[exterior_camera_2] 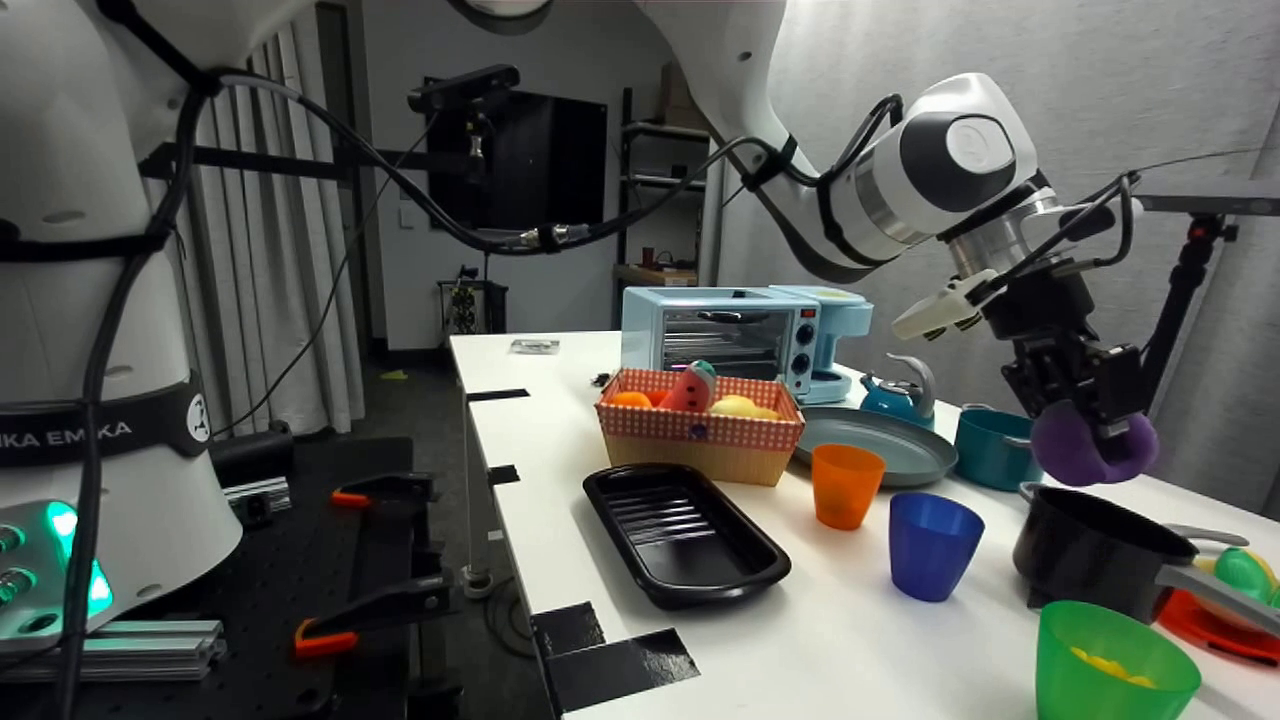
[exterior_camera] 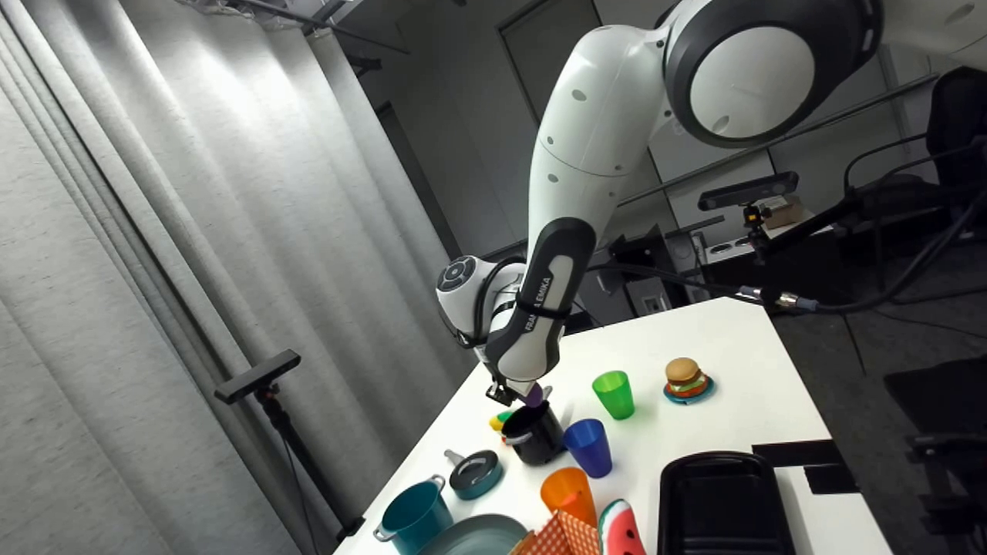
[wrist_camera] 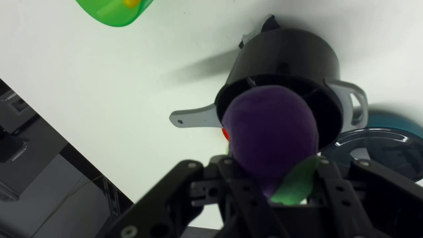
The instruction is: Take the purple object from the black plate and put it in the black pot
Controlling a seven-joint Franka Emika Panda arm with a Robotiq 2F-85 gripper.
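Purple object (wrist_camera: 269, 115): is hanging above the mouth of the black pot (exterior_camera_2: 1085, 555). Gripper (wrist_camera: 274, 162): is grasping the object. Handling, advised: centring it over the pot, lowering gently inside, releasing only once below the rim.

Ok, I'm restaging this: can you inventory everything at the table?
purple object: 1, purple, above pot
pot: 1, black, by pan
pan: 1, teal, by pot
toys: count unclear, green, yellow, by pot
cups: 3, green, blue, orange, on table
casserole: 1, teal, by plate
plate: 1, grey, by basket
kettle: 1, blue, by plate
basket: 1, red-checked, by tray
food: several, mixed, in basket
tray: 1, black, by basket
oven: 1, blue, behind basket
burger: 1, brown, on blue dish
tape: several, black, on table
arm: 1, white, over table
pincer: 1, black, gripping purple object
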